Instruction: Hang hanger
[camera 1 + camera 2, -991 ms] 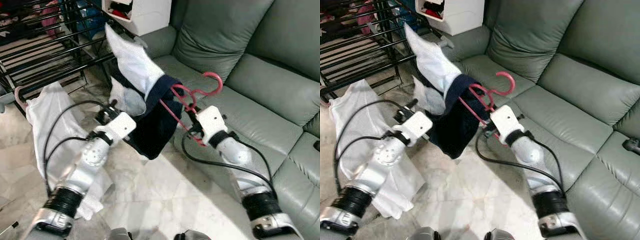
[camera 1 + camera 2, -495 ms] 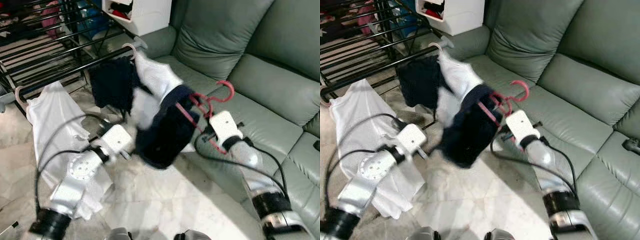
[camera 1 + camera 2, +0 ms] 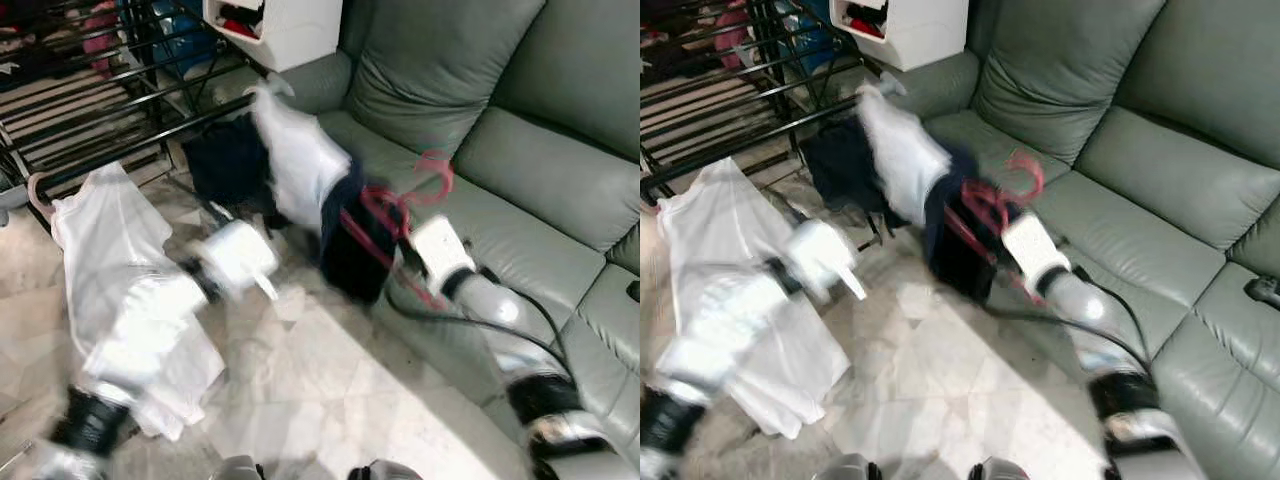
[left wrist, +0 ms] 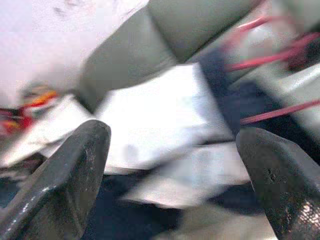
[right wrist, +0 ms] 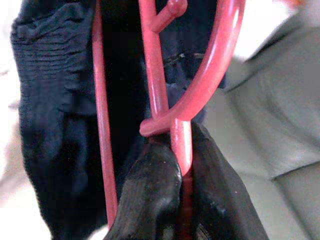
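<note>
**Hanger with clothes is being held in front of the sofa**

The grey sofa (image 3: 520, 150) is filling the right and far part of the scene, and the black drying rack (image 3: 90, 110) is standing at the far left, with a white garment (image 3: 110, 260) hanging from its near rail down to the marble floor (image 3: 330, 400). A white box (image 3: 285, 30) is sitting at the far side, between the rack and the sofa.

The step in hand, as I judge it, is the fitting of the garment onto the hanger; the hook is not yet on any rail. The next move is probably calling for the left pincer to grasp the garment and work it onto the hanger.

The right arm is reaching forward from the near right, over the sofa edge, with its cable hanging under it. The right pincer (image 5: 175, 200) is pinching the stem of the pink hanger (image 3: 405, 195), its two black fingers pressed on the plastic just below the hook. The hanger is in the middle of the scene, in the air before the sofa seat, carrying a dark blue and white garment (image 3: 310, 190) that is stretching left toward the rack.

The left arm is blurred, bent at the near left. The left pincer (image 4: 175, 165) is spread wide and is holding nothing, pointing toward the white cloth of the garment.
</note>
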`<state>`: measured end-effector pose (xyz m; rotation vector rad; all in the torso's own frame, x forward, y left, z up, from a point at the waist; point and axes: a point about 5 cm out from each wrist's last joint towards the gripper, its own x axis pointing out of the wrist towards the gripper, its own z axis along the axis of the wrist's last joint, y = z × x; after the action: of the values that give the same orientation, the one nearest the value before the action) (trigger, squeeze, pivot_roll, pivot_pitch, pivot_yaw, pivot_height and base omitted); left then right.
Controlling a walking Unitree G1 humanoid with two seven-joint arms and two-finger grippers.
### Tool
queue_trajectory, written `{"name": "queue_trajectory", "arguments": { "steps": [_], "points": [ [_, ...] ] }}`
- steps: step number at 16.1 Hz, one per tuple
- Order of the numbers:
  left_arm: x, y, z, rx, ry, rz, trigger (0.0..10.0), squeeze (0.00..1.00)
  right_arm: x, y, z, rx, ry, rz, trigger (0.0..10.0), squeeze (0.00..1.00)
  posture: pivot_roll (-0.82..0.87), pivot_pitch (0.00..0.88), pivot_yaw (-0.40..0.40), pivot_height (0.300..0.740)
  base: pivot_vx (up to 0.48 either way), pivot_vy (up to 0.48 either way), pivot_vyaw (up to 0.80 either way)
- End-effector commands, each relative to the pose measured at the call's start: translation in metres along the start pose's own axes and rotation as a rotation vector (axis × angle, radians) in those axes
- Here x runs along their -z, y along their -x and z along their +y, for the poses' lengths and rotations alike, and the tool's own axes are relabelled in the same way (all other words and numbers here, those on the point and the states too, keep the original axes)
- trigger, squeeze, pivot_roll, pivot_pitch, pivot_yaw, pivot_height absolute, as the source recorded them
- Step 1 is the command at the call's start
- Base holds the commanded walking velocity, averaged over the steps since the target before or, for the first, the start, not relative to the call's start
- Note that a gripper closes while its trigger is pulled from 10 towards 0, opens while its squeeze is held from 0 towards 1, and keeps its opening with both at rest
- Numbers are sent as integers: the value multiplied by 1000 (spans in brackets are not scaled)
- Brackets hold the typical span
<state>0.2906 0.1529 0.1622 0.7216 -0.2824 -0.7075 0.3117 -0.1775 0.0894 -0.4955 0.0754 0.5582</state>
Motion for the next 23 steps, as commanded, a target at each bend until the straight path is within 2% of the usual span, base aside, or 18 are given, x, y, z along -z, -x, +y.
{"name": "queue_trajectory", "arguments": {
  "steps": [1,2,4,5,6,7,9,11,13,14,15,16,17,18,19,23],
  "points": [
    [10,5,-1,23,-81,31,10000,0,-5,3,2,-70,30,-40,10000,0,20,10,1,740,0,0,0],
    [15,9,0,56,-168,43,10000,0,0,12,5,-148,69,-22,10000,0,19,10,3,740,0,0,0],
    [20,13,-6,132,-202,51,10000,0,5,23,7,-240,87,-11,10000,0,14,12,7,740,0,0,0],
    [23,16,-21,256,-180,27,10000,0,4,30,9,-317,111,-23,10000,0,10,14,11,740,0,0,0],
    [24,16,-24,275,-172,24,10000,0,3,30,10,-323,114,-30,10000,0,10,14,11,740,0,0,0],
    [27,17,-31,342,-169,12,10000,0,0,31,11,-345,112,-45,10000,0,8,18,12,740,0,0,0],
    [32,17,-35,409,-162,25,10000,0,-4,30,13,-375,139,-61,10000,0,8,18,12,740,0,0,0],
    [40,19,-38,495,-132,78,10000,0,-10,29,17,-402,178,-84,10000,0,7,20,14,740,0,0,0],
    [42,17,-37,518,-117,86,10000,0,-14,28,21,-448,220,-92,10000,0,2,21,17,740,0,0,0],
    [42,12,-37,521,-114,80,10000,0,-14,27,25,-489,272,-94,10000,0,0,21,18,740,0,0,0],
    [41,10,-37,528,-111,77,9490,0,-15,27,26,-501,293,-95,10000,0,0,21,18,740,0,0,0],
    [40,8,-37,529,-103,73,5608,0,-16,26,26,-506,311,-99,10000,0,-3,19,19,740,0,0,0],
    [40,5,-38,537,-91,72,627,0,-17,24,26,-512,346,-105,10000,0,-3,19,19,740,0,0,0],
    [39,4,-38,539,-86,72,0,0,-18,24,26,-514,375,-105,10000,0,-6,17,19,740,0,0,0],
    [40,1,-39,559,-82,86,0,0,-17,21,24,-497,449,-104,10000,0,-6,17,18,740,0,0,0],
    [39,-4,-38,579,-41,114,0,0,-15,13,17,-416,559,-74,10000,0,-5,17,15,740,0,0,0]
  ]
}}
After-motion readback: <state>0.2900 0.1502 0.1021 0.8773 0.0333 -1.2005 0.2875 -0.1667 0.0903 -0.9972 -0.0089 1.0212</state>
